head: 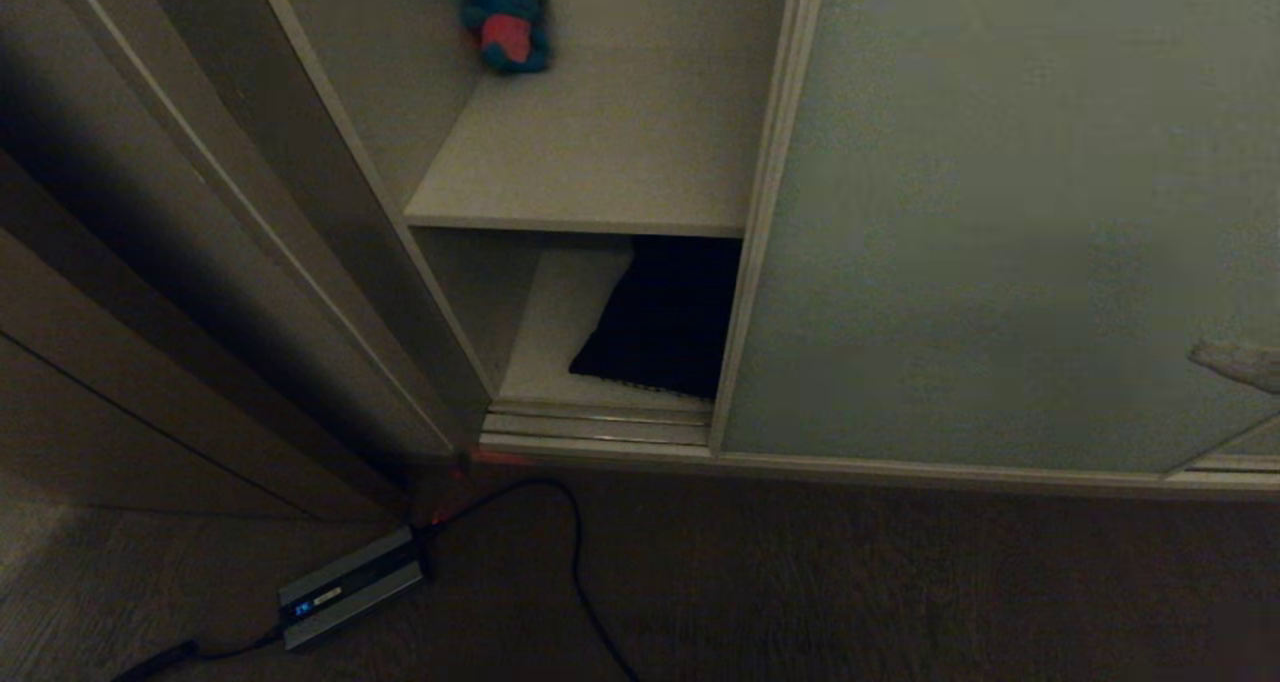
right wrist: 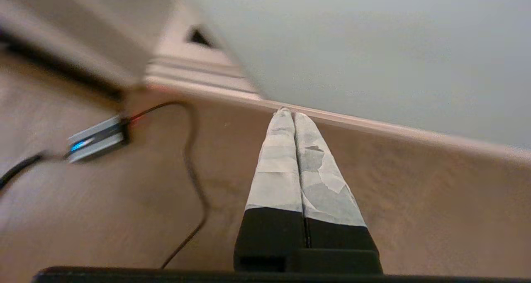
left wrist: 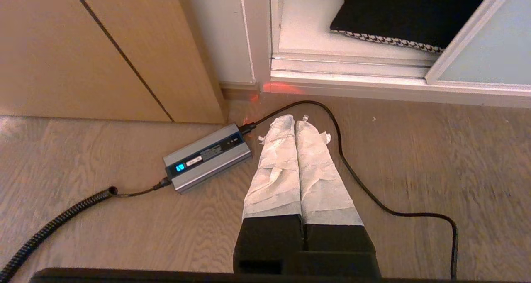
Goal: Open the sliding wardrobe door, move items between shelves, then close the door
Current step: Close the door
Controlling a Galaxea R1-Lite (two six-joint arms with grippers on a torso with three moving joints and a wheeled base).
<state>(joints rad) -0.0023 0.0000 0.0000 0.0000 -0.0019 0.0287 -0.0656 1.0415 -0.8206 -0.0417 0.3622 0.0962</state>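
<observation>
- The sliding wardrobe door (head: 1000, 212) is standing partly open, covering the right part of the opening and exposing a narrow bay on the left. Judged from this, the opening step is under way or only partly done, as the gap looks tight for reaching in.
- Two shelves are showing in that bay: the upper shelf (head: 590, 152) and the bottom shelf (head: 560, 322), one directly over the other.
- One cushion (head: 660, 317) is lying on the bottom shelf, its right side tucked behind the door's edge; the left wrist view is showing a houndstooth border along its front.
- One plush toy (head: 505, 12), blue with a pink belly, is sitting at the back of the upper shelf.
- The right gripper (right wrist: 293, 113) is clenched on nothing, its two wrapped fingers pressed together, with the tips close to the door's bottom rail. In the head view only its tip (head: 1240, 362) is entering at the right edge, in front of the door face; a shut claw there suggests pushing rather than grasping.
- The left gripper (left wrist: 294, 119) is likewise clenched and empty, hanging parked over the floor (left wrist: 415, 171).
- One silver box (left wrist: 207, 160) with a cable (left wrist: 352, 171) is lying on the floor near the wardrobe corner, beside the wood panelling (left wrist: 62, 46); the cable could be a snag risk for the base.
</observation>
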